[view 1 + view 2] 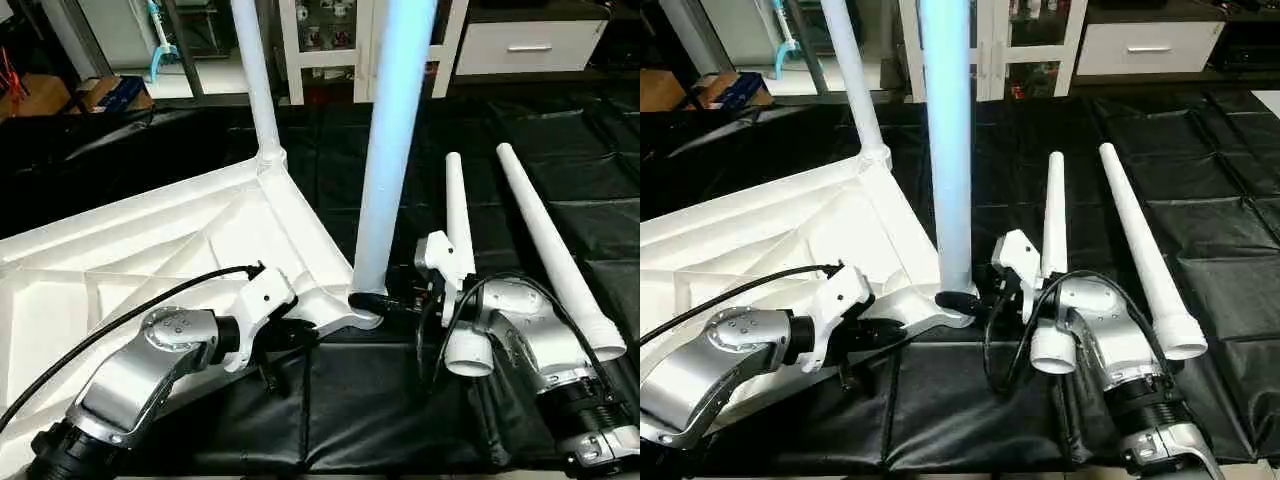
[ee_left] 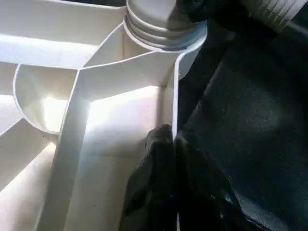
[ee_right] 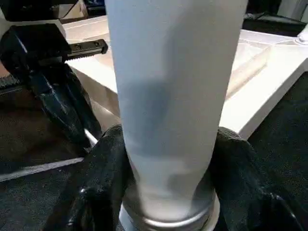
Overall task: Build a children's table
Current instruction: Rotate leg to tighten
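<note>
We see the ribbed white plastic tabletop (image 1: 150, 260) lying underside up on black sheeting (image 1: 330, 410). At its near corner socket stands a smooth tapered leg (image 1: 385, 150); the right gripper (image 3: 166, 192) is clamped around its base, shown close in the right wrist view. The left gripper (image 2: 168, 144) pinches the tabletop's thin rim wall beside that socket. Two loose legs (image 1: 550, 250) lie right of the socket.

A lab or workshop room is suggested: the table is covered by black padded sheeting (image 1: 400, 400), white glass-fronted cabinets (image 1: 330, 40) are seen behind, and a cardboard box (image 1: 110, 92) is kept nearby.
</note>
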Controlling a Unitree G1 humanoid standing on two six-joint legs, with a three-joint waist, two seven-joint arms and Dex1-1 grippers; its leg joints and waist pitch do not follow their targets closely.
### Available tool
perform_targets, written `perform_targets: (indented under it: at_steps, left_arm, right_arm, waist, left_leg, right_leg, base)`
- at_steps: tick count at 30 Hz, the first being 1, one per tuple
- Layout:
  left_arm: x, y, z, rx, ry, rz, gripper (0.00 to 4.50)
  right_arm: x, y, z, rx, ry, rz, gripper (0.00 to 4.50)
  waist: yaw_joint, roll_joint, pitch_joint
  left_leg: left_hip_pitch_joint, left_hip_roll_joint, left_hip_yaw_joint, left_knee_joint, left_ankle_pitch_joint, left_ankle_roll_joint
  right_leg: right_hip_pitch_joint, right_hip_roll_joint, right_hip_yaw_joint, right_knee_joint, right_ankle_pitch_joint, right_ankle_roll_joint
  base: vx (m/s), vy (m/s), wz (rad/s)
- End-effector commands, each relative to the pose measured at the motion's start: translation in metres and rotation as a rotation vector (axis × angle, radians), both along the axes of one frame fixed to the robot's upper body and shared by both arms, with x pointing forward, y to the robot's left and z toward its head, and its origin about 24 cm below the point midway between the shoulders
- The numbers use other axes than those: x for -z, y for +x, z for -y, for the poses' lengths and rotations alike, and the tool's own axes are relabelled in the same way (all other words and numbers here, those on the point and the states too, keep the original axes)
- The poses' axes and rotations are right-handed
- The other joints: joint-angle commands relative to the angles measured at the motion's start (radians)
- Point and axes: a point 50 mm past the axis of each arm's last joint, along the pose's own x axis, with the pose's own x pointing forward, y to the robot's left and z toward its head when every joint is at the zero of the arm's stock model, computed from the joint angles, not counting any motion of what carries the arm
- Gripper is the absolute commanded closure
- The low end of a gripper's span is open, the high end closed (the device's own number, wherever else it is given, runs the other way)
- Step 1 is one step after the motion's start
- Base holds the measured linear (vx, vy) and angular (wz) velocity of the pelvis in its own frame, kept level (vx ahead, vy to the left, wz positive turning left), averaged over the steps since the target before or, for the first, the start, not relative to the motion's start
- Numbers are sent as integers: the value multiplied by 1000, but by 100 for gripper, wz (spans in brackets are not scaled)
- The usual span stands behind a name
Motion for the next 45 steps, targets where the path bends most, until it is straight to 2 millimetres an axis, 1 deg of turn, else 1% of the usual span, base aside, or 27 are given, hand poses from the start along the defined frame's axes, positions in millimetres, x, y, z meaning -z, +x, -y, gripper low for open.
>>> perform_targets:
  at_steps: [1,3,5,7,8,9,11,12,13,14,15,17,20,21,22,24,25,27,28,29,30,33,35,36,37,41,45]
  left_arm:
    - [19,-3,9,-31,15,-73,450]
    - [20,-1,11,-53,17,-64,450]
    - [22,6,17,-111,24,-43,450]
    - [24,13,24,-175,30,-24,450]
    - [27,20,29,-235,40,-7,450]
    - [28,25,33,-276,48,15,450]
    - [28,25,33,-276,48,15,450]
    - [28,31,37,-323,46,36,450]
    - [28,38,42,-370,42,65,450]
    - [28,43,47,-401,37,82,450]
    - [28,47,50,-420,33,92,450]
    - [26,51,51,-433,28,103,450]
    - [26,52,50,-435,24,103,450]
    - [26,51,50,-435,16,95,450]
    - [27,51,48,-429,12,91,450]
    - [28,49,46,-422,6,83,450]
    - [30,48,44,-400,-3,83,450]
    - [30,47,43,-386,-6,86,450]
    - [31,42,41,-337,-7,80,450]
    - [31,38,40,-296,-4,76,450]
    - [32,35,38,-273,0,70,450]
    - [35,26,32,-225,17,40,450]
    - [36,22,29,-194,21,27,450]
    - [37,15,26,-144,22,3,450]
    - [37,14,26,-141,21,2,450]
    - [36,3,19,-71,21,-26,450]
    - [34,-5,15,-8,15,-45,450]
  right_arm:
    - [15,15,13,302,-49,-16,237]
    - [18,17,13,350,-54,-17,240]
    - [23,23,12,497,-53,-29,241]
    - [28,27,8,615,-55,-44,242]
    - [31,29,2,704,-74,-38,243]
    - [33,30,-1,782,-84,-33,243]
    - [33,30,-1,782,-84,-33,244]
    - [36,30,-8,835,-80,-43,244]
    - [39,29,-19,875,-66,-47,244]
    - [38,29,-31,887,-41,-44,245]
    - [38,29,-39,891,-25,-40,246]
    - [29,28,-55,793,89,-45,247]
    - [23,27,-59,744,150,-46,247]
    - [18,26,-62,700,198,-40,247]
    - [11,24,-62,661,249,-30,212]
    - [4,22,-60,624,293,-15,192]
    - [-6,21,-56,589,327,18,176]
    - [-9,21,-54,578,329,32,169]
    - [-18,22,-47,518,362,28,159]
    - [-24,21,-42,458,383,23,159]
    - [-28,21,-38,413,382,20,146]
    - [-32,17,-22,288,302,25,124]
    - [-33,15,-15,227,259,21,124]
    - [-32,11,-4,162,179,35,124]
    - [-32,11,-4,159,176,36,124]
    - [-25,8,16,90,40,15,124]
    - [-21,7,24,48,-43,14,124]
  waist:
    - [1,-9,-51]
    - [-3,-10,-51]
    - [-10,-10,-44]
    - [-13,-11,-45]
    - [-16,-10,-43]
    - [-17,-14,-42]
    - [-15,-12,-42]
    - [-18,-14,-37]
    - [-19,-12,-37]
    - [-20,-16,-38]
    - [-17,-15,-37]
    - [-16,-12,-34]
    - [-17,-9,-38]
    - [-16,-7,-43]
    - [-13,-8,-44]
    - [-8,-11,-46]
    - [-7,-13,-45]
    - [-9,-13,-46]
    - [-9,-15,-47]
    - [-10,-16,-50]
    - [-9,-13,-52]
    - [-7,-11,-52]
    - [-1,-12,-59]
    - [1,-13,-62]
    - [3,-13,-62]
    - [16,-17,-62]
    - [18,-18,-56]
  left_leg:
    - [12,75,-37,-87,-221,77]
    - [14,73,-40,-89,-260,49]
    - [14,73,-40,-94,-288,32]
    - [15,72,-43,-95,-316,17]
    - [16,70,-42,-96,-331,6]
    - [18,69,-43,-98,-354,-4]
    - [20,67,-45,-99,-377,-15]
    - [15,66,-47,-102,-412,-15]
    - [21,64,-48,-101,-428,-26]
    - [22,65,-48,-102,-435,-28]
    - [29,64,-47,-103,-454,-32]
    - [34,65,-51,-105,-512,-38]
    - [23,70,-56,-117,-509,-43]
    - [17,73,-54,-118,-465,-38]
    - [16,74,-49,-115,-425,-30]
    - [16,73,-41,-111,-383,-6]
    - [12,73,-39,-109,-357,19]
    - [2,74,-42,-108,-318,44]
    - [3,74,-42,-107,-311,49]
    - [-1,74,-43,-104,-276,64]
    - [-4,75,-44,-101,-230,88]
    - [1,75,-37,-90,-168,119]
    - [-1,75,-38,-83,-112,139]
    - [1,75,-36,-76,-63,160]
    - [0,73,-35,-70,-18,185]
    - [2,76,-34,-66,5,218]
    - [6,81,-32,-71,-46,197]
  right_leg:
    - [35,-53,33,-63,-270,-241]
    - [35,-53,32,-66,-326,-221]
    - [29,-52,34,-72,-357,-205]
    - [28,-52,33,-74,-386,-187]
    - [22,-50,34,-78,-399,-179]
    - [20,-49,33,-83,-431,-163]
    - [18,-52,33,-86,-465,-146]
    - [14,-51,32,-91,-506,-121]
    - [7,-51,32,-97,-530,-108]
    - [7,-50,32,-99,-535,-105]
    - [-1,-49,33,-102,-544,-98]
    - [-4,-50,30,-107,-574,-79]
    - [10,-47,28,-96,-461,-91]
    - [15,-49,31,-89,-380,-111]
    - [16,-48,33,-86,-314,-132]
    - [19,-51,37,-83,-267,-159]
    - [23,-54,38,-83,-256,-167]
    - [30,-58,35,-81,-277,-168]
    - [31,-59,35,-82,-286,-168]
    - [38,-60,35,-78,-268,-172]
    - [40,-60,34,-73,-228,-180]
    - [34,-57,33,-67,-170,-215]
    - [43,-58,30,-55,-102,-240]
    - [41,-55,28,-47,-34,-256]
    - [41,-55,28,-40,21,-272]
    - [41,-56,27,-38,-2,-286]
    - [35,-54,26,-47,-101,-284]
  base:
    - [0,0,0]
    - [0,0,0]
    - [0,0,0]
    - [0,0,0]
    - [0,0,0]
    - [0,0,0]
    - [0,0,0]
    - [0,0,0]
    - [0,0,0]
    - [0,0,0]
    - [0,0,0]
    - [0,0,0]
    - [0,0,0]
    - [0,0,0]
    - [0,0,0]
    - [0,0,0]
    - [0,0,0]
    - [0,0,0]
    - [0,0,0]
    - [0,0,0]
    - [0,0,0]
    - [44,-22,1]
    - [61,-22,1]
    - [60,-16,1]
    - [60,-16,1]
    - [0,0,0]
    - [0,0,0]
